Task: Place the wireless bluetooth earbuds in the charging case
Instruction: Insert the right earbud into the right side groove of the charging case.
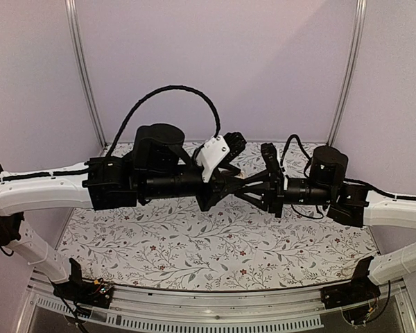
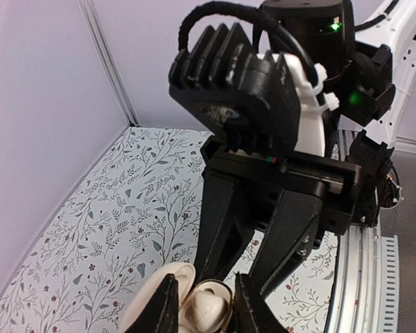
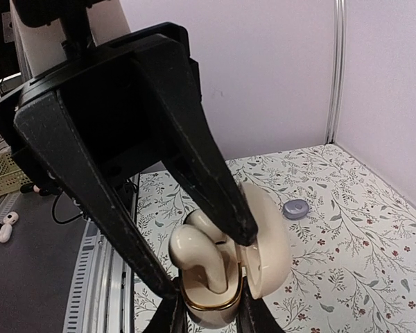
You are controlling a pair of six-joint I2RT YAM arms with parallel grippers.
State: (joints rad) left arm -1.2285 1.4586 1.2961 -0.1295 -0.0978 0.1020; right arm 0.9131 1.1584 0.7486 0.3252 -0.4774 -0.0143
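The left pincer point(image 2: 206, 312) is spread a little, with one finger on each side of a cream earbud point(image 3: 194, 250). The earbud sits in the open charging case point(image 3: 208, 300), and its round end sticks up. The right pincer point(image 3: 211, 322) is pinching the bottom of the charging case and holds it up in the air over the flowery bench point(image 3: 353, 229). The lid point(image 3: 267, 236) stands open at one side. A small grey round thing point(image 3: 296, 207) lies on the bench near the back wall.
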